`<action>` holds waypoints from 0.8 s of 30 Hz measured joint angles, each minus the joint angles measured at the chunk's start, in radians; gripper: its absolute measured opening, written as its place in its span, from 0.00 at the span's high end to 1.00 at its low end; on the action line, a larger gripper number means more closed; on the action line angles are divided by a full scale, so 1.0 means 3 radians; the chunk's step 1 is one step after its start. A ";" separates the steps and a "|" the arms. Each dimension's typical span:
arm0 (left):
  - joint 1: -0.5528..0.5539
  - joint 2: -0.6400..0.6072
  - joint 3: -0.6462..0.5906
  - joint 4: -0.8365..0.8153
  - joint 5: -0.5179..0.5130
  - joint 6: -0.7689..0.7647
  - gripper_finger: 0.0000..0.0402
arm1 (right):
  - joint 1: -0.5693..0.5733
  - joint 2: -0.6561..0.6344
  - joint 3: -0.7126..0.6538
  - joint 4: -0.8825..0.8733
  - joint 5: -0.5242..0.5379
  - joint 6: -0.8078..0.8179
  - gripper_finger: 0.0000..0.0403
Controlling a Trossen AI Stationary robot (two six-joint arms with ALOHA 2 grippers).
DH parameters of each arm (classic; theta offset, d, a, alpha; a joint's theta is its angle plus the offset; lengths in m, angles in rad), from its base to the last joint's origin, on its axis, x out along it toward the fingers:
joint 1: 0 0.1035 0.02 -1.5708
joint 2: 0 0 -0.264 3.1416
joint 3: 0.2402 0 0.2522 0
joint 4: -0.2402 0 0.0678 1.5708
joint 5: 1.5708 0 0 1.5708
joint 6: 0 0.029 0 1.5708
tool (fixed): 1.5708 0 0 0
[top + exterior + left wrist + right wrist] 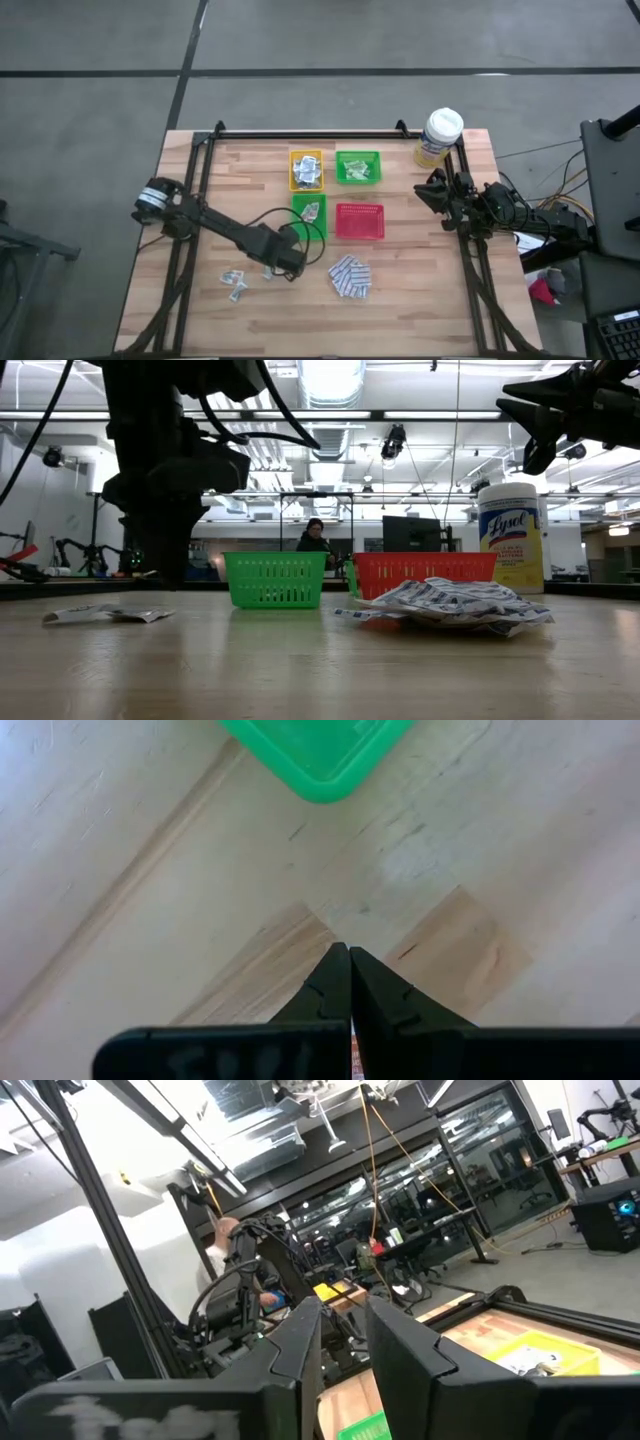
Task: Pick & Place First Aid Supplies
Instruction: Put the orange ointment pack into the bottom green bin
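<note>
My left gripper (292, 262), clenched on nothing at lower centre of the high view, hangs between the loose packets (238, 284) leftward and the blue-and-white pads (350, 277) rightward.

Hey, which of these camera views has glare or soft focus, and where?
Low view: the ceiling lights blow out white, leaving the left arm a backlit silhouette, and the near wooden table is soft. Left wrist view: pale sheen washes the wood beside the green tray. Right wrist view: the right gripper is blurred up close.
</note>
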 joint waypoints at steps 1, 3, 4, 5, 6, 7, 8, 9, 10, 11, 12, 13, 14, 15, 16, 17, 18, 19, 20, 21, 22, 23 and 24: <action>0.0003 0.0000 0.0000 0.0000 0.0006 -0.0010 1.00 | -0.0001 0.0000 -0.0001 0.0000 -0.0001 0.0000 0.80; 0.0006 0.0000 -0.0003 0.0008 0.0045 -0.0044 0.99 | 0.0000 0.0000 0.0000 0.0001 -0.0001 0.0000 0.80; 0.0011 0.0000 -0.0009 0.0011 0.0075 -0.0100 0.98 | -0.0001 0.0001 0.0000 0.0001 -0.0001 0.0000 0.81; 0.0018 0.0000 -0.0015 0.0007 0.0100 -0.0178 0.97 | 0.0000 0.0001 0.0000 0.0001 -0.0001 0.0000 0.81; 0.0029 0.0000 -0.0016 0.0007 0.0161 -0.0265 0.95 | 0.0000 0.0001 0.0000 0.0000 -0.0001 0.0001 0.82; 0.0046 0.0000 -0.0017 0.0018 0.0235 -0.0355 0.93 | 0.0000 0.0001 0.0000 0.0000 -0.0001 0.0015 0.82; 0.0061 0.0000 -0.0017 0.0033 0.0304 -0.0446 0.91 | 0.0000 0.0001 0.0000 0.0000 -0.0001 0.0035 0.82; 0.0073 0.0000 -0.0018 0.0049 0.0368 -0.0526 0.88 | 0.0000 0.0000 0.0000 0.0000 -0.0001 0.0045 0.83; 0.0084 0.0000 -0.0019 0.0068 0.0396 -0.0594 0.85 | -0.0001 0.0000 0.0000 0.0001 -0.0001 0.0050 0.83; 0.0089 0.0000 -0.0019 0.0103 0.0402 -0.0660 0.82 | 0.0000 0.0001 0.0000 0.0000 -0.0001 0.0050 0.83; 0.0095 0.0000 -0.0019 0.0147 0.0404 -0.0711 0.79 | 0.0000 0.0000 0.0000 0.0001 -0.0001 0.0050 0.83; 0.0102 0.0000 -0.0019 0.0170 0.0406 -0.0730 0.76 | -0.0001 0.0001 0.0000 0.0001 -0.0001 0.0051 0.83; 0.0108 0.0000 -0.0019 0.0174 0.0407 -0.0741 0.74 | -0.0001 0.0001 0.0000 0.0000 0.0000 0.0054 0.83; 0.0114 0.0000 -0.0019 0.0177 0.0408 -0.0747 0.71 | -0.0001 0.0000 0.0000 0.0000 0.0000 0.0058 0.83; 0.0119 0.0000 -0.0019 0.0187 0.0407 -0.0749 0.69 | 0.0000 0.0000 0.0000 0.0000 -0.0001 0.0062 0.82; 0.0122 0.0000 -0.0019 0.0205 0.0406 -0.0749 0.68 | 0.0000 0.0000 0.0000 0.0000 -0.0001 0.0062 0.82; 0.0127 0.0000 -0.0019 0.0222 0.0392 -0.0747 0.66 | 0.0000 0.0000 0.0000 0.0001 0.0000 0.0062 0.81; 0.0128 0.0000 -0.0019 0.0231 0.0359 -0.0740 0.65 | 0.0000 0.0000 0.0000 0.0000 -0.0001 0.0062 0.81; 0.0130 0.0000 -0.0019 0.0239 0.0331 -0.0727 0.64 | 0.0000 0.0001 0.0000 0.0000 -0.0001 0.0062 0.81; 0.0131 0.0000 -0.0019 0.0247 0.0298 -0.0727 0.64 | -0.0001 0.0000 0.0000 0.0000 -0.0001 0.0062 0.80; 0.0136 0.0000 -0.0023 0.0256 0.0284 -0.0728 0.64 | 0.0000 0.0000 0.0000 0.0001 -0.0001 0.0062 0.80; 0.0137 0.0000 -0.0028 0.0270 0.0284 -0.0729 0.64 | 0.0000 0.0000 0.0000 0.0000 -0.0001 0.0062 0.80; 0.0139 0.0000 -0.0036 0.0290 0.0282 -0.0728 0.64 | -0.0001 0.0001 0.0000 0.0000 -0.0001 0.0062 0.80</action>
